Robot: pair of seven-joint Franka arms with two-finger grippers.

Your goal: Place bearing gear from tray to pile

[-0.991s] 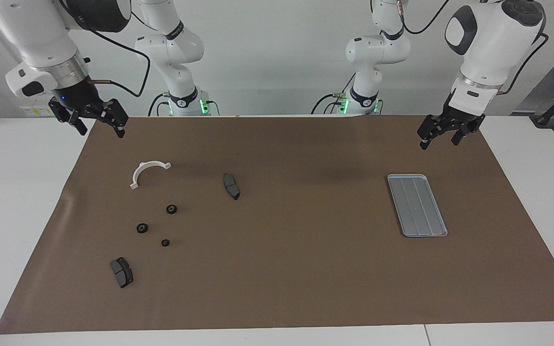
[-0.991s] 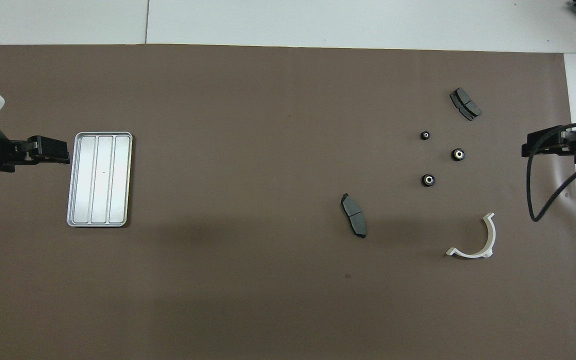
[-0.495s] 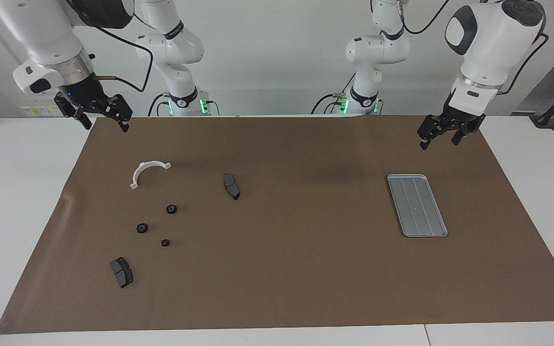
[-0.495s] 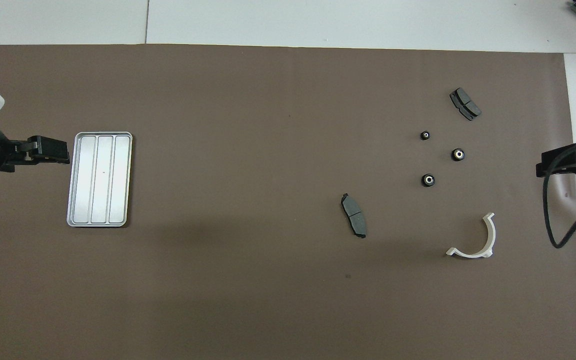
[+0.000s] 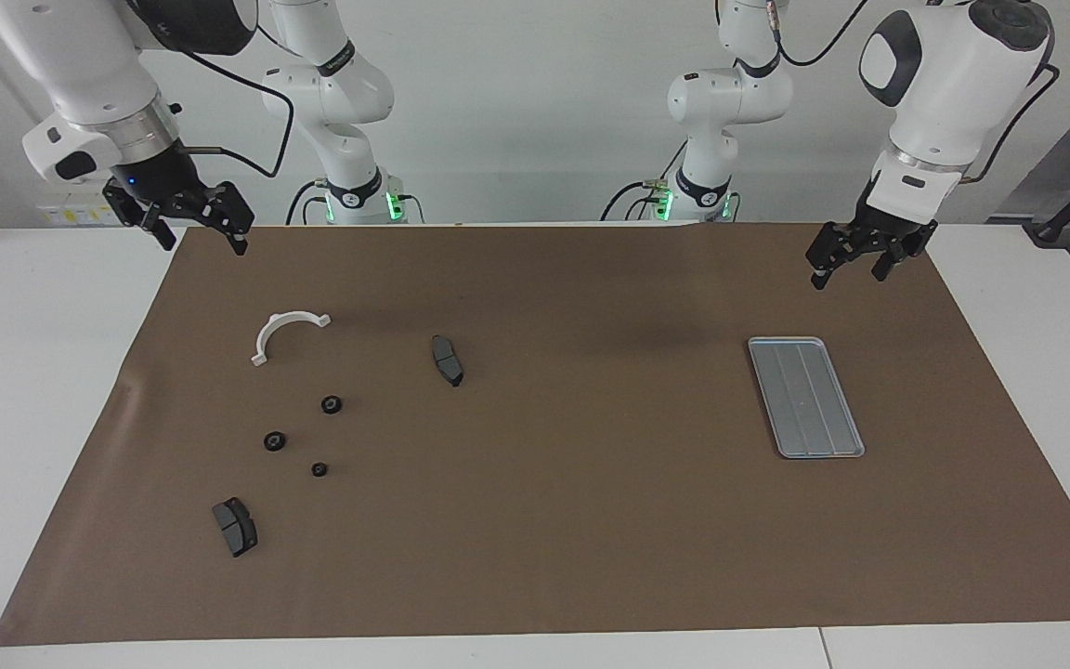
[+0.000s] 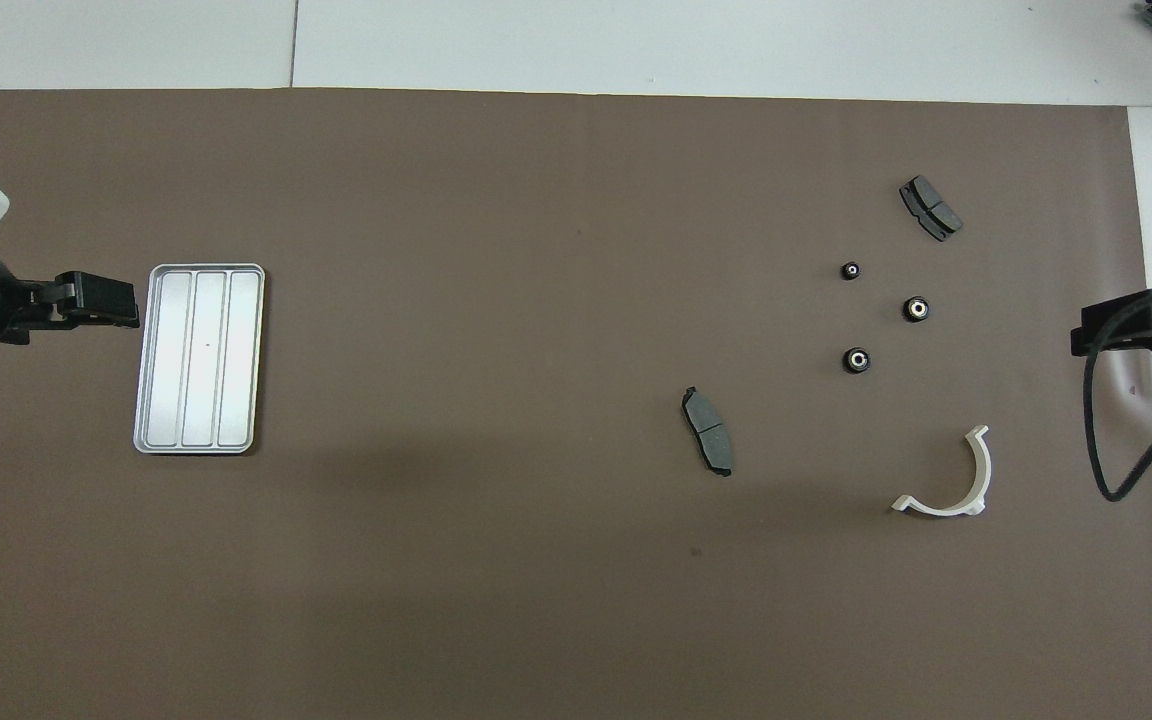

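Fingers spread wide and empty on both grippers; all three bearing gears lie among the pile's parts, off the tray.

Seen in the overhead view: the left gripper (image 5: 844,266) hangs over the mat's edge at nine o'clock of the tray (image 6: 199,270), the right gripper (image 5: 200,230) over the mat's edge at three o'clock of the gears. The gears (image 6: 857,360) (image 6: 917,309) (image 6: 850,270) sit near one another on the brown mat (image 6: 496,250), with one brake pad (image 6: 930,208) at twelve o'clock, another brake pad (image 6: 708,431) at eight, and the white half-ring bracket (image 6: 951,480) at five.
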